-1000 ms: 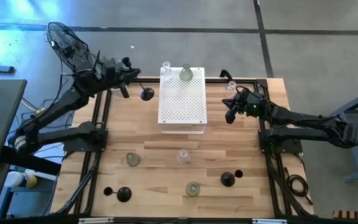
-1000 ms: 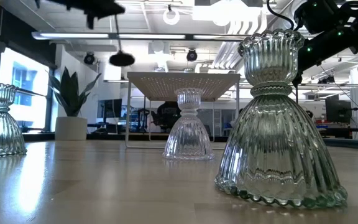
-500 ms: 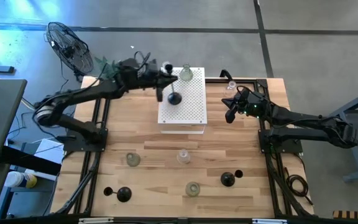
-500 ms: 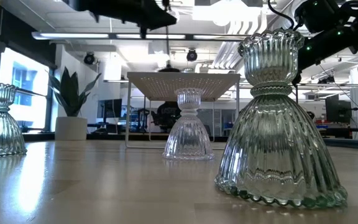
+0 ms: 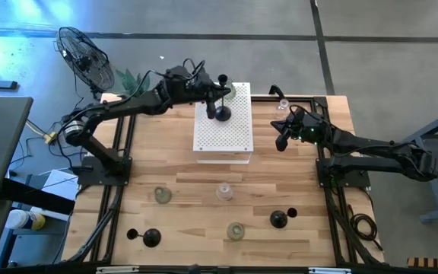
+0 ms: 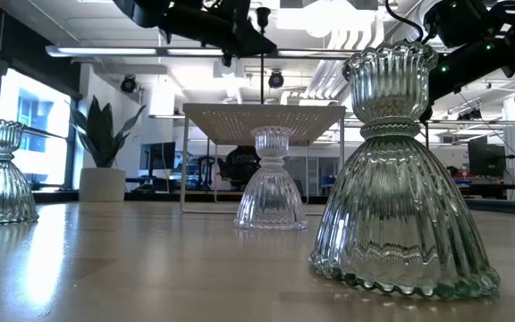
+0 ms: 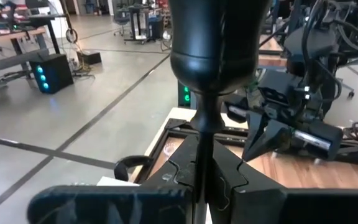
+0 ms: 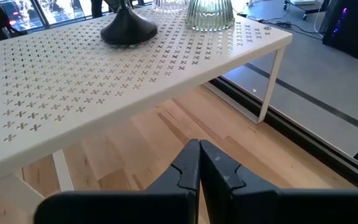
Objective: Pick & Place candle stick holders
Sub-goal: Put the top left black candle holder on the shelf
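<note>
My left gripper (image 5: 214,95) reaches over the white perforated box (image 5: 238,141) and is shut on a black candle stick holder (image 5: 223,113). The holder also shows in the low view (image 6: 261,40) and in the left wrist view (image 7: 213,43). A greenish glass holder (image 8: 209,12) stands on the box beside it. My right gripper (image 5: 280,139) is shut and empty, off the box's right side. Glass holders (image 5: 163,195) (image 5: 224,192) (image 5: 236,230) and black ones (image 5: 278,219) (image 5: 149,237) are on the table's near half. My left gripper pinches the black holder's thin stem (image 7: 202,134) between its two fingers, below the cup at its top. The fingers come level from the table's left side and lie across the stem. The holder stands upright, and its round base (image 8: 128,26) appears to rest on the box top.
A clear glass holder (image 5: 282,105) stands at the table's far right. Black frame rails (image 5: 120,190) (image 5: 329,198) run along both sides of the table. A potted plant (image 6: 104,152) stands at the far left. A fan (image 5: 86,57) stands beyond the table.
My left gripper has carried the black holder from left of the box toward the table's right, over the box's far part, and down. The holder's base, which hung clear in the air, now sits at the box top, with the stem upright.
</note>
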Controlling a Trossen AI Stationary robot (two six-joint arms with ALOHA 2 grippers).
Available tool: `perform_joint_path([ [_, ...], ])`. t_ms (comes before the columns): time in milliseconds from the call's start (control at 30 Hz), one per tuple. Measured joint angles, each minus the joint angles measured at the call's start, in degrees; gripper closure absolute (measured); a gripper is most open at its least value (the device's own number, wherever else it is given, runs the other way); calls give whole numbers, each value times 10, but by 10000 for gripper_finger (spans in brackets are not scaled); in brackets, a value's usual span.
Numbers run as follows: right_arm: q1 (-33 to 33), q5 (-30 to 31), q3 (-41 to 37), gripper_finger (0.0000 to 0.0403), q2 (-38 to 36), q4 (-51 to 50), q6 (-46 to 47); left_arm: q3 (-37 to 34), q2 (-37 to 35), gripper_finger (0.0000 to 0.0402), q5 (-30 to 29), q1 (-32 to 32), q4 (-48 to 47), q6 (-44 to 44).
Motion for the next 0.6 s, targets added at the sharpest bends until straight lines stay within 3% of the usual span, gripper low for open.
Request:
perform_joint_path([
  [267, 0, -1, 0, 402, 0, 0, 2, 0, 2, 383, -3, 0, 2, -5],
  [600, 0, -2, 0, 403, 0, 0, 5, 2, -3, 255, 7, 0, -9, -9],
])
